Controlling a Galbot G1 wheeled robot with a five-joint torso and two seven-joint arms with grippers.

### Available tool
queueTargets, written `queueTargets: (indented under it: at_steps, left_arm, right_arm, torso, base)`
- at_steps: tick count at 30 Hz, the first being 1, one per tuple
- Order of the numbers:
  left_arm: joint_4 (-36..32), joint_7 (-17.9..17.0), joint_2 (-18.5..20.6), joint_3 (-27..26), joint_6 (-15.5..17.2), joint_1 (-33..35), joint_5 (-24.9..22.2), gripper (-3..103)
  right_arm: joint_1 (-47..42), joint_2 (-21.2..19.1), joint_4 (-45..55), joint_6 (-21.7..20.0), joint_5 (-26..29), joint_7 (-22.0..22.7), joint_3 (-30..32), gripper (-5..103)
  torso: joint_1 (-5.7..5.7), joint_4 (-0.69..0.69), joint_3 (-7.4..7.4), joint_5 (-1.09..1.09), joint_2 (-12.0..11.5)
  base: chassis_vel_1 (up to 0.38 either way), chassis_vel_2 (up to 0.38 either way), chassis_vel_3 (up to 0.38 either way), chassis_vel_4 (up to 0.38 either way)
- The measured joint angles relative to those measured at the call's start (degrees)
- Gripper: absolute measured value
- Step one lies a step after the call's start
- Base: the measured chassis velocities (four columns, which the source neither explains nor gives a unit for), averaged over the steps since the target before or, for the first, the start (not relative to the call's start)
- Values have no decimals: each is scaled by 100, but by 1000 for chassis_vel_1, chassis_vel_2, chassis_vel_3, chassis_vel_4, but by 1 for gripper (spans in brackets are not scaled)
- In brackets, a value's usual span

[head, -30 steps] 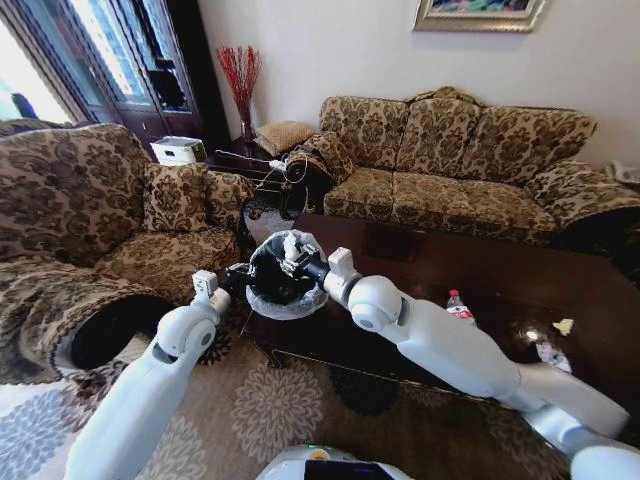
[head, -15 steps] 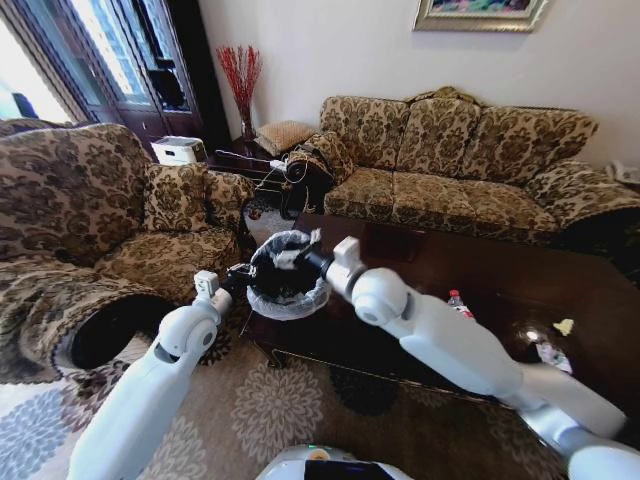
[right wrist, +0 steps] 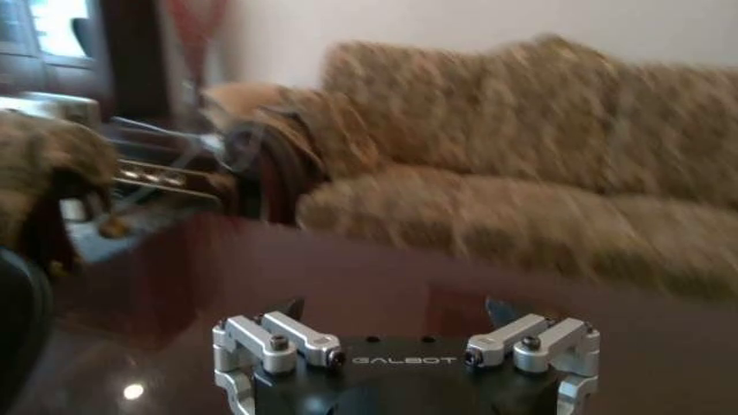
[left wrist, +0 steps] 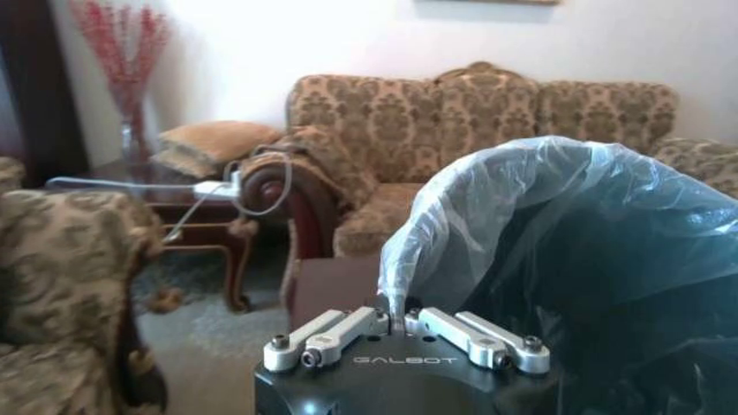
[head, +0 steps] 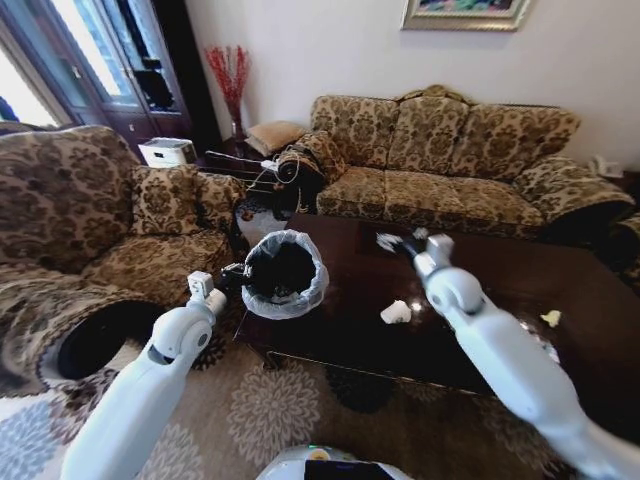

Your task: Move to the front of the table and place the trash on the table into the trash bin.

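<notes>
- The table [head: 500,290], dark and glossy, takes the middle and the 3 o'clock side of the head view.
- The trash bin [head: 284,275] is at the table's corner, toward 9 o'clock; its plastic bag [left wrist: 554,225] is ruffled over the rim.
- The left gripper [left wrist: 398,327] is clenched on the bag's edge, at the bin's 9 o'clock side.
- The right gripper [right wrist: 392,322] is above the table top with its fingers [right wrist: 500,309] spread apart and empty.
- Crumpled white paper [head: 396,313] lies on the table, at 3 o'clock from the bin.
- A yellowish scrap [head: 551,318] lies near the far 3 o'clock edge.
</notes>
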Motion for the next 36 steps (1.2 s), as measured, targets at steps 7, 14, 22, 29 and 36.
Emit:
queueTargets:
  at_steps: [7,14,22,29,36]
  left_arm:
    - [-3,-23,7,-24,-103,15,7,1]
    - [-117,-77,-33,-10,-156,96,-13,1]
    - [-226,-89,-41,2,-151,126,-18,1]
    - [-238,-76,-49,10,-123,144,-100,1]
    - [-190,-71,-59,16,-119,146,-112,1]
  right_arm:
    - [-833,941,-282,217,-196,-216,183,100]
    - [-504,1398,-1060,363,-473,-627,-333,100]
    - [-33,1769,-1653,478,-433,-504,-761,100]
    - [223,1989,-2068,510,-241,38,-823,100]
    - [310,1999,-2247,520,-190,19,-832,77]
  torso:
    - [-2,0,-1,-3,0]
    - [0,-1,0,-3,0]
    - [0,4,0,-6,0]
    - [0,2,0,-4,0]
    - [-1,2,-1,-4,1]
  base:
    - [-91,-110,-97,-90]
    - [-83,-76,-72,-88]
    - [0,0,0,0]
    - [0,0,0,0]
    - [0,0,0,0]
